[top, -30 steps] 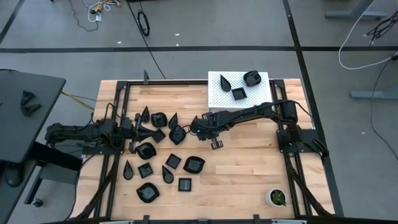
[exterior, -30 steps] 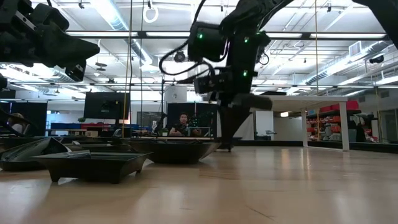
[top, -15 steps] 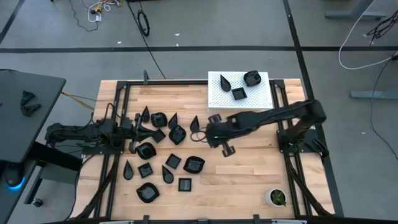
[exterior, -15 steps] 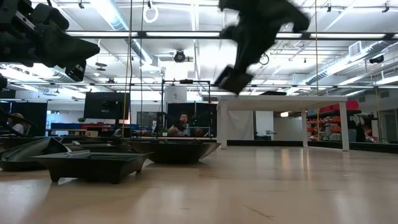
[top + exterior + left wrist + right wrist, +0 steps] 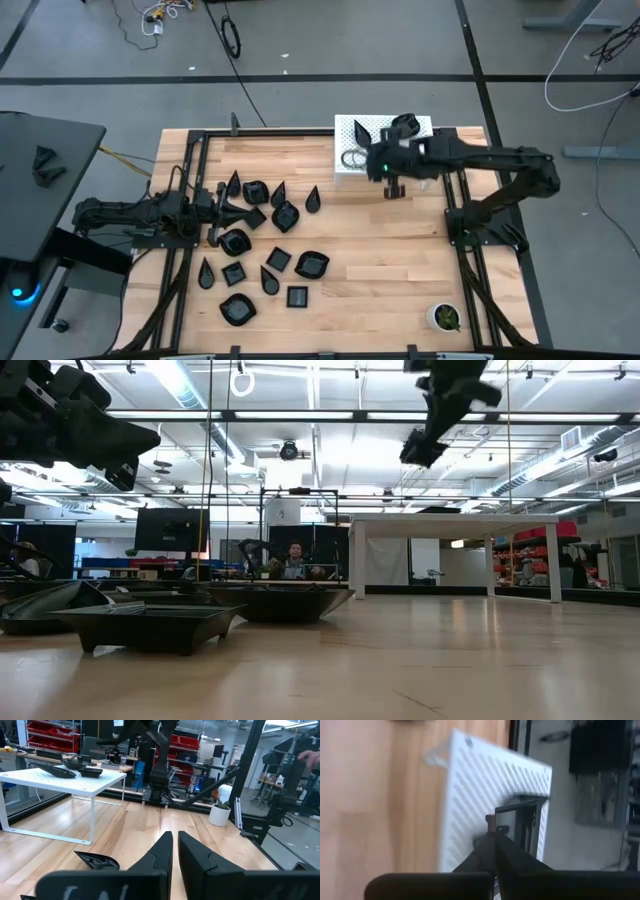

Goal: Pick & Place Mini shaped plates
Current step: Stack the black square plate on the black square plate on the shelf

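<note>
High view: right gripper (image 5: 393, 187) sits at the near edge of the white stand (image 5: 345, 150) at the back of the surface (image 5: 400, 250), arm stretched in from the right. Jaws look pressed together; can't tell from here if anything is pinched. On the stand: a teardrop plate (image 5: 360, 131) and a rounded plate (image 5: 405, 124); the rest is covered by the arm. Loose plates (image 5: 262, 250) are spread over the left half of the surface, about fourteen, teardrops, squares and ovals; one teardrop (image 5: 313, 197) lies nearest the stand. Left gripper (image 5: 232, 208) is raised at the left edge of that cluster, parked. Small plant pot (image 5: 444, 317) in the near right corner, well apart from everything.

Low view: right arm hangs high near the top, gripper (image 5: 420, 450) well above the wood. Plates (image 5: 150, 622) sit at left on the surface; stand (image 5: 450, 520) in the background. A person (image 5: 294, 560) is sitting far behind.

Left wrist view: left fingers (image 5: 162, 851) nearly touching, a thin gap, nothing between them. A teardrop plate (image 5: 97, 861) lies just ahead on the wood; stand (image 5: 75, 775) beyond, with plates (image 5: 75, 765) on top; pot (image 5: 220, 814) further off.

Right wrist view: right fingers (image 5: 487, 851) closed to a point over the stand's perforated top (image 5: 470, 805). A square plate (image 5: 517, 825) shows at the tips; can't tell whether it's gripped or lying on the stand.
</note>
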### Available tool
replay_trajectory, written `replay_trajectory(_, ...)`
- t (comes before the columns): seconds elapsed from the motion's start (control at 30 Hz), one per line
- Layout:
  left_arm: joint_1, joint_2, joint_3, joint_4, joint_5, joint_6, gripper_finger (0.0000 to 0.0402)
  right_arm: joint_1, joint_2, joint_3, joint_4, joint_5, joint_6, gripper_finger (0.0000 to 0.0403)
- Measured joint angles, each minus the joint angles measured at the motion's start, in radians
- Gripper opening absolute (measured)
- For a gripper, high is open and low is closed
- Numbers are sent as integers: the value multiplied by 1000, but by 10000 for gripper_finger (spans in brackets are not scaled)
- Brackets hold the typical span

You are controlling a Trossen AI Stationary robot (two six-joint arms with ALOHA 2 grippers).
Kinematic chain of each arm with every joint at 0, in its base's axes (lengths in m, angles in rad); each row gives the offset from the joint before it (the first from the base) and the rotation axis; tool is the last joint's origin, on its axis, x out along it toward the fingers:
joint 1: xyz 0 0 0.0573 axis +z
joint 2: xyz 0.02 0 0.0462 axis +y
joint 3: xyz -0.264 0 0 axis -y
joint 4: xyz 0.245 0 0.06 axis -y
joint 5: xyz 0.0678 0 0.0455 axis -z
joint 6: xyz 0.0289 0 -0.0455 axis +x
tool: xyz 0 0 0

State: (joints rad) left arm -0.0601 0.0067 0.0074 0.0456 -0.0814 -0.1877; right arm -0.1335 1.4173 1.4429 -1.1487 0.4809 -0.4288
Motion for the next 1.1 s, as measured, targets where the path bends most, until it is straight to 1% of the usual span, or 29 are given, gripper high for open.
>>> replay_trajectory(0.17, 0, 0, 0, 0, 0, 0, 32, -123, 33, 0, -45, -68, -101, 8)
replay_trajectory(0.3, 0, 0, 0, 0, 0, 0, 32, -169, 54, 0, -46, -89, -156, 8)
replay_trajectory(0.5, 0, 0, 0, 0, 0, -4, 32, -181, 69, -1, -59, -99, -172, 8)
replay_trajectory(0.67, 0, 0, 0, 0, 0, -9, 32, -189, 69, -73, -17, -99, -199, 9)
replay_trajectory(0.8, 0, 0, 0, 0, 0, -9, 32, -202, 71, -148, 85, -31, -258, 9)
replay_trajectory(0.87, 0, 0, 0, 0, 0, -11, 32, -206, 71, -161, 122, -26, -270, 9)
replay_trajectory(1.1, 0, 0, 0, 0, 0, -10, 32, -212, 69, -163, 118, -26, -250, 9)
